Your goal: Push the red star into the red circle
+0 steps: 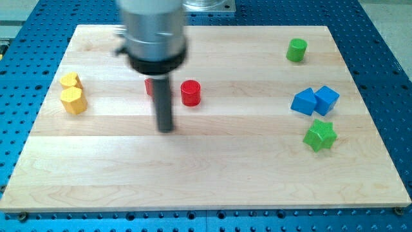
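Observation:
The red circle (190, 93), a short red cylinder, stands on the wooden board (206, 174) a little left of the middle. The red star (149, 86) is mostly hidden behind my rod; only a red sliver shows at the rod's left, so its shape cannot be made out. My tip (167, 129) rests on the board below and between the two red blocks, nearer the view's bottom. The rod stands between the star and the circle in the view. Whether the rod touches the star cannot be told.
Two yellow blocks (73, 93) sit touching at the view's left. A green cylinder (297, 49) is at the top right. Two blue blocks (315, 100) sit touching at the right, with a green star (320, 135) just below them.

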### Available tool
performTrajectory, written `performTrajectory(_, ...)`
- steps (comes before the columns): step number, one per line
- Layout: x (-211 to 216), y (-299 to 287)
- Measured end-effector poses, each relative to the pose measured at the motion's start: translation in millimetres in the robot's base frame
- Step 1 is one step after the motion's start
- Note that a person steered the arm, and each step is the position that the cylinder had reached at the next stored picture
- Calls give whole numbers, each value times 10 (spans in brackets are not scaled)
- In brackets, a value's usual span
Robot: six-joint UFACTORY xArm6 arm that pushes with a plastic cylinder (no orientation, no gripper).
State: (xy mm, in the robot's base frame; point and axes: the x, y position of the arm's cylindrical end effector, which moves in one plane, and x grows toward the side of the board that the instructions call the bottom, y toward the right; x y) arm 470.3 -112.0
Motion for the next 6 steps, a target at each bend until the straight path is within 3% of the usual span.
performTrajectory(1,-515,-359)
performTrajectory(2,-993,-359)
performTrajectory(4,-924,420)
performTrajectory(5,-1320,603)
performTrajectory(6,-1149,1946)
